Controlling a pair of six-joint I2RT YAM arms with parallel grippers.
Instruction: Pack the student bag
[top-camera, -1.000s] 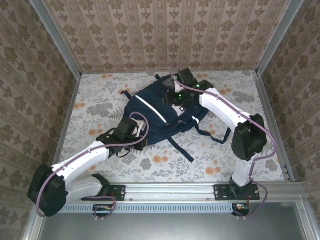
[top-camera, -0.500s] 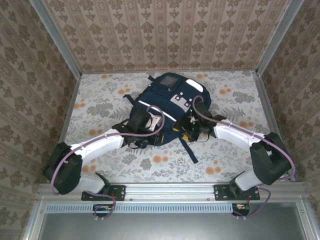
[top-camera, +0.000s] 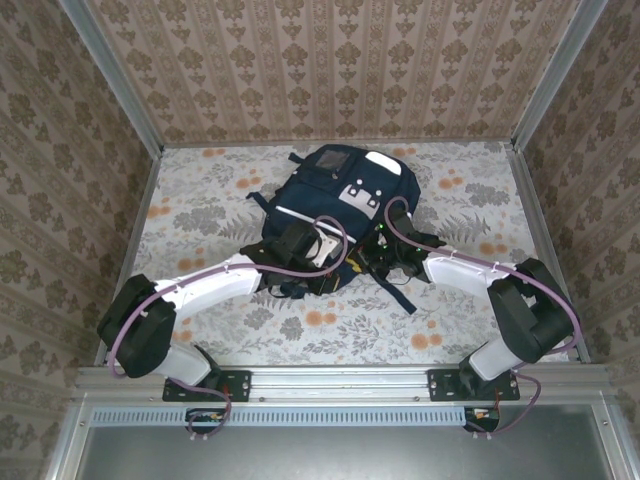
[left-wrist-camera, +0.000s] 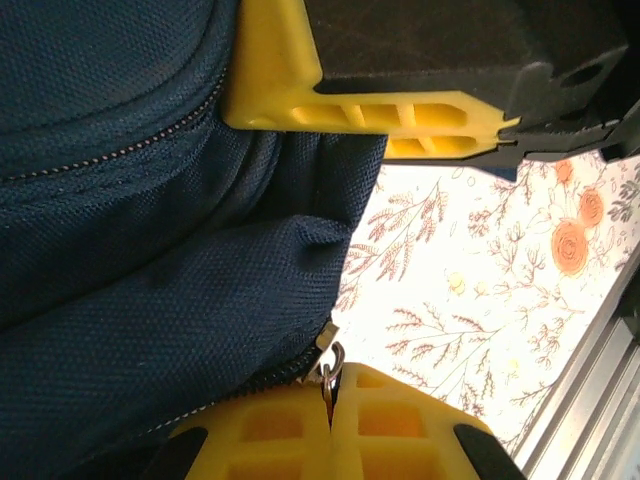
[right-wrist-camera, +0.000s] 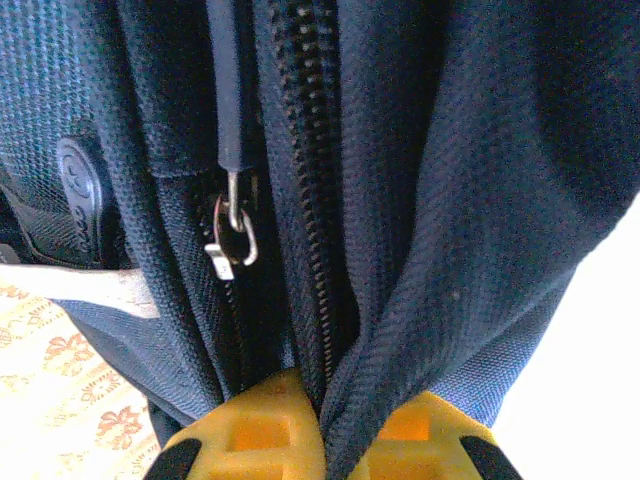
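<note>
The student bag (top-camera: 345, 195), navy with white stripes and grey patches, sits at the back middle of the table (top-camera: 200, 200). Both grippers meet at its near lower edge. My left gripper (top-camera: 338, 268) is shut on a small metal zipper pull (left-wrist-camera: 331, 372) at the end of a zip; its yellow fingers (left-wrist-camera: 270, 425) press together around the pull. My right gripper (top-camera: 368, 262) is shut on a fold of the bag's fabric (right-wrist-camera: 400, 300) beside a closed zip (right-wrist-camera: 310, 200). A second zipper pull (right-wrist-camera: 232, 230) hangs free to the left. The right gripper's yellow finger (left-wrist-camera: 350, 100) lies against the bag.
A dark strap (top-camera: 400, 290) trails from the bag toward the front. Papered walls close in the table on three sides, and an aluminium rail (top-camera: 340, 380) runs along the front. Floral tabletop (left-wrist-camera: 470, 290) lies right of the bag.
The right arm has pulled back from the bag's far side to its near edge. The left arm has swung right. The bag has shifted toward the back, its front panel now facing up.
</note>
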